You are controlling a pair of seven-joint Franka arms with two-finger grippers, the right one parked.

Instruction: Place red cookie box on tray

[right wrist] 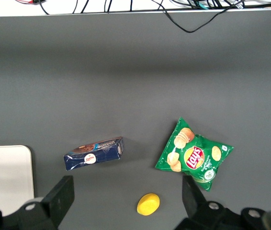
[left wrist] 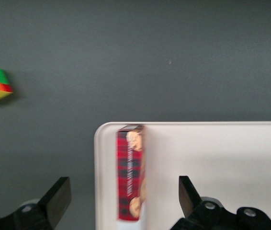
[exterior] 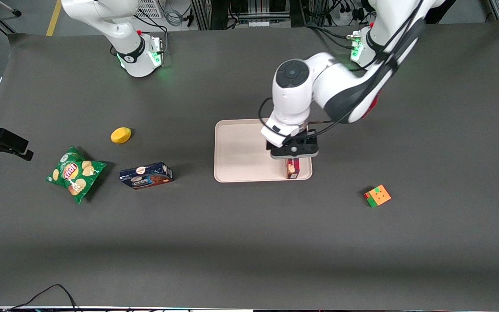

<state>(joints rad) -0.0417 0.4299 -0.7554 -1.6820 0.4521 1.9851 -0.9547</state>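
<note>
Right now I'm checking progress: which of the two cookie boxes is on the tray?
The red cookie box, lying on the tray near its edge, under the open gripper. The blue cookie box lies on the table, toward the parked arm's end.

The red cookie box point(left wrist: 129, 173) shows dark-red tartan with cookie pictures on a pale beige tray point(exterior: 236, 147). The black gripper point(left wrist: 121, 201) hangs above it, fingers spread. Nearby lie a dark-blue box point(exterior: 146, 175), a green chip bag point(exterior: 75, 173), a yellow lump point(exterior: 121, 135) and an orange-green cube point(exterior: 377, 196).
</note>
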